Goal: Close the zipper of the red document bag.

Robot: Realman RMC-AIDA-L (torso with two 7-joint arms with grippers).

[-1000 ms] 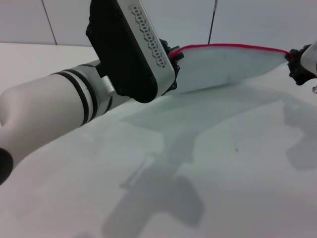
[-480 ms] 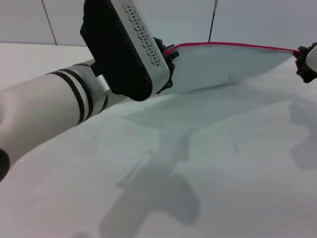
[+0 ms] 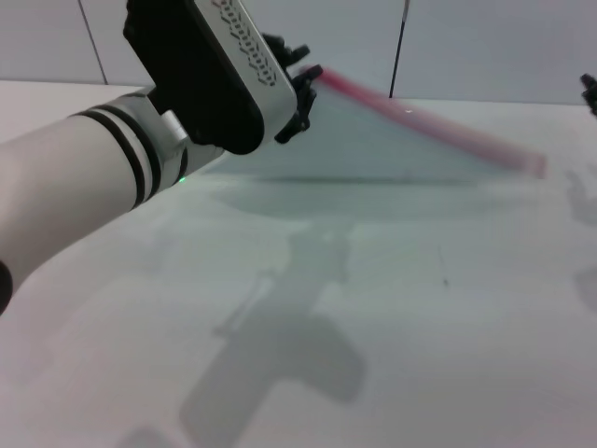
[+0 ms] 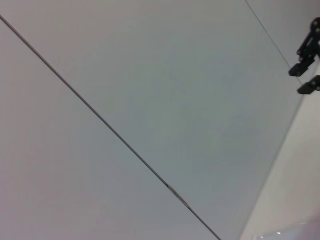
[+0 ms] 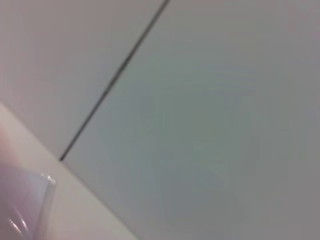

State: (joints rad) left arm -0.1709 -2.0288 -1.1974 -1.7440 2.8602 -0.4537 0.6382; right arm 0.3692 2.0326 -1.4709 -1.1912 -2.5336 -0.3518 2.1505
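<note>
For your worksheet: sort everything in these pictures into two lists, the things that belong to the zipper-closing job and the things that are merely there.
Belonging to the job:
red document bag, lifted at one end
zipper along its top edge
left gripper, gripping the bag's raised corner
right gripper, apart from the bag, at the head view's edge

Merely there:
table
wall

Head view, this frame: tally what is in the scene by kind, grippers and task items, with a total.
Grippers: 2, the left gripper holding one end of the bag up, the right gripper barely in view at the frame's right edge, apart from the bag.
Document bags: 1, the red document bag, its far end sagging toward the table.
Zippers: 1, the zipper along its upper edge.
Total: 4.
</note>
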